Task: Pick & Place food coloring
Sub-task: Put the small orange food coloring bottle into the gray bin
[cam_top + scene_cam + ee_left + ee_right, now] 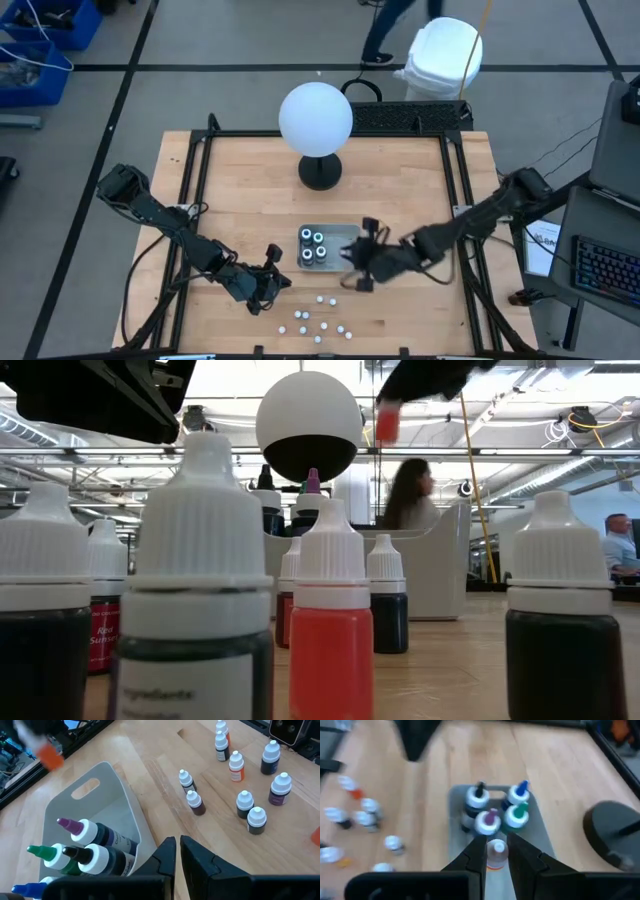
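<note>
Four larger dark bottles (313,246) with coloured tips stand together at one end of the grey tray (345,232), also seen in the right wrist view (495,807). Several small white-capped bottles (320,318) stand loose on the wood near the table's near edge and fill the low view's foreground (330,630). My right gripper (496,865) hovers over the tray, shut on a small orange bottle (496,851). My left gripper (178,855) is shut and empty, low beside the tray's left side (272,285). My right gripper pinches the small orange bottle between its two fingers, with the white cap (497,847) showing between the fingertips (479,851). The fingers come from above, slanting down toward the tray. The bottle is lifted clear, its red-orange body (387,422) hanging below the gripper.
A big white globe (315,118) on a black base (320,170) stands behind the tray toward the far edge. A black frame rail (200,190) borders the table. Bare wood lies left and right of the tray. People (405,490) are in the room beyond.
</note>
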You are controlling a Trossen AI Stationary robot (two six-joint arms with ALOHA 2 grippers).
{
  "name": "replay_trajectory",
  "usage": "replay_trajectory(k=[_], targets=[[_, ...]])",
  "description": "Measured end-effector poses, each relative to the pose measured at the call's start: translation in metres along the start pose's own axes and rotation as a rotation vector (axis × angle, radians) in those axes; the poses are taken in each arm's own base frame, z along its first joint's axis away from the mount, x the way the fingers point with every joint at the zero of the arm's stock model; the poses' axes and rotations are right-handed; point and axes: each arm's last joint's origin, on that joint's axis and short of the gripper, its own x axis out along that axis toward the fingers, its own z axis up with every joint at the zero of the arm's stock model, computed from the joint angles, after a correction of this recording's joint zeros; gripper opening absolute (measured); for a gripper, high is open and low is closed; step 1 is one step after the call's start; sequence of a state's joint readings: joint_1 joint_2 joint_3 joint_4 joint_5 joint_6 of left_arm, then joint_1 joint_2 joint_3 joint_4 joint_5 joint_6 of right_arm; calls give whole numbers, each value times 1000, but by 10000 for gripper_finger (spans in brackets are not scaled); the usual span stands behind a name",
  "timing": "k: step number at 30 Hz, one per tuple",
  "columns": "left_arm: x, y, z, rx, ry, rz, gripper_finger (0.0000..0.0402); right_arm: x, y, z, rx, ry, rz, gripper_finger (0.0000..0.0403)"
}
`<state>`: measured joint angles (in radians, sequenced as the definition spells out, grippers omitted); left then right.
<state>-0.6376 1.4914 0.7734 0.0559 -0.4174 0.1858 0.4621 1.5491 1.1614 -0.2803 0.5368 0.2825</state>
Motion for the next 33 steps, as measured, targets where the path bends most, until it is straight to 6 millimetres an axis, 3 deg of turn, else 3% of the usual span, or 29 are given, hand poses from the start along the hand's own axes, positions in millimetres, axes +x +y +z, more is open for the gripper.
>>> replay_trajectory(k=[5,9,12,22,33], targets=[[0,0,0,2,0,1,35,27,-20,-5,22,51,-46,48],[0,0,0,1,0,1,35,48,-31,-29,40,112,-28,48],[0,0,0,1,0,1,35,56,-35,-41,69,58,-1,48],[1,3,3,1,-31,14,35,65,-42,-70,170,36,84,48],[4,13,3,-35,-43,44,35,65,-39,-62,180,22,116,47]])
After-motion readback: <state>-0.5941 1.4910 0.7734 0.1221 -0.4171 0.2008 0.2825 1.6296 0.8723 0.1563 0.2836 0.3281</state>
